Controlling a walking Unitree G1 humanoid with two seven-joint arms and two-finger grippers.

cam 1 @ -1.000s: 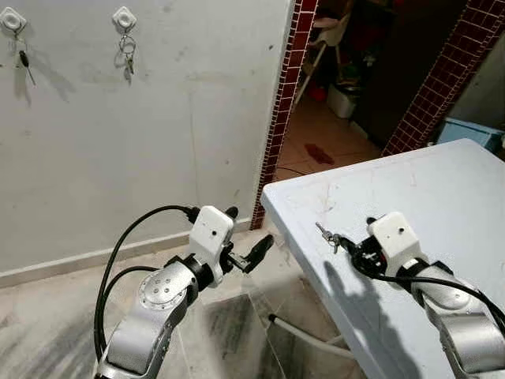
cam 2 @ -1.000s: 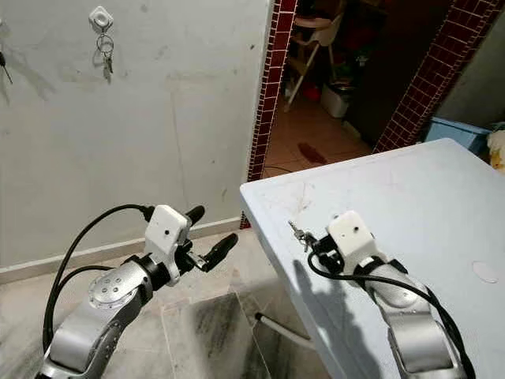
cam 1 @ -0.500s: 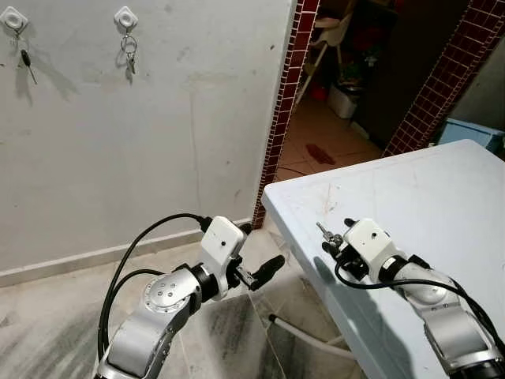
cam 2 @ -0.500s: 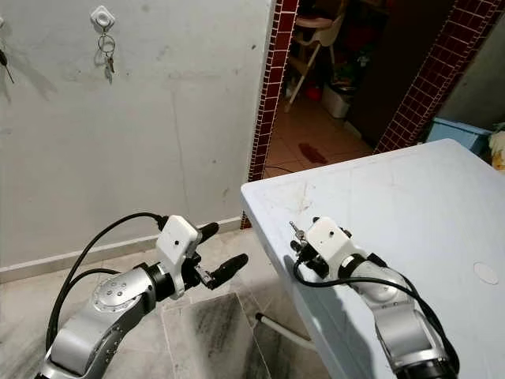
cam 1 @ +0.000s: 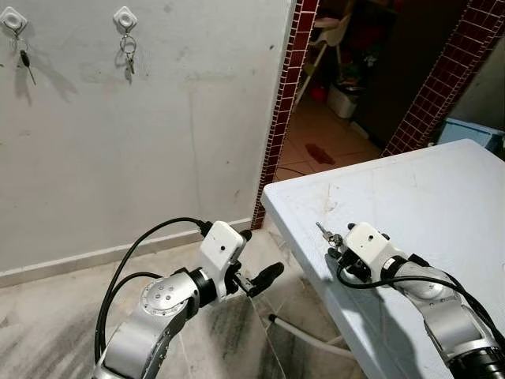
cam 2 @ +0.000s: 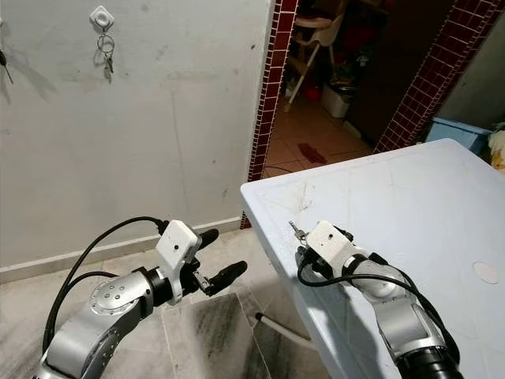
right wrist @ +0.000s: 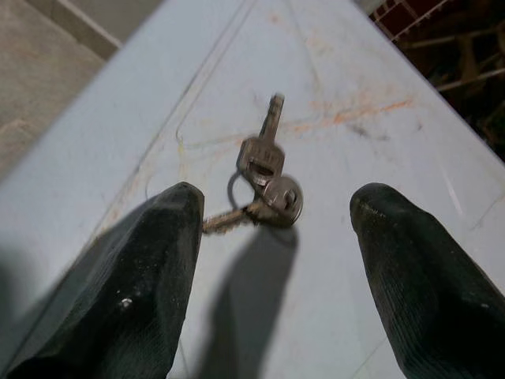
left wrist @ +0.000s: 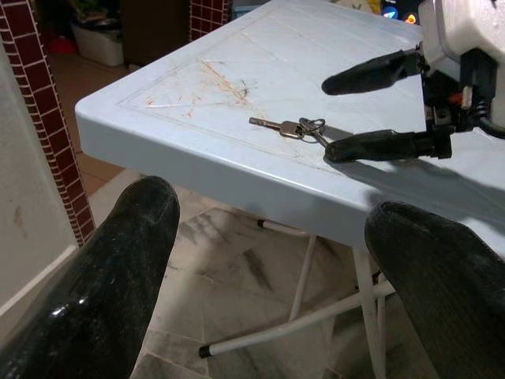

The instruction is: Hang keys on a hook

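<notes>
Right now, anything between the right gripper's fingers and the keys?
Nothing but bare table. In the right wrist view the keys lie just ahead of the open right gripper, roughly centred between its fingers.

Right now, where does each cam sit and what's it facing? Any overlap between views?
Left eye: head, looking forward and down at the wall hooks, doorway and white table; both silver arms show.
Right eye: same head, same scene, slightly offset.
Left wrist: on the left arm off the table's corner, looking across at the keys and the right gripper; own two black fingers in the foreground.
Right wrist: low over the table, looking along open jaws at the keys.
Shared: all four views show the keys on the table.
</notes>
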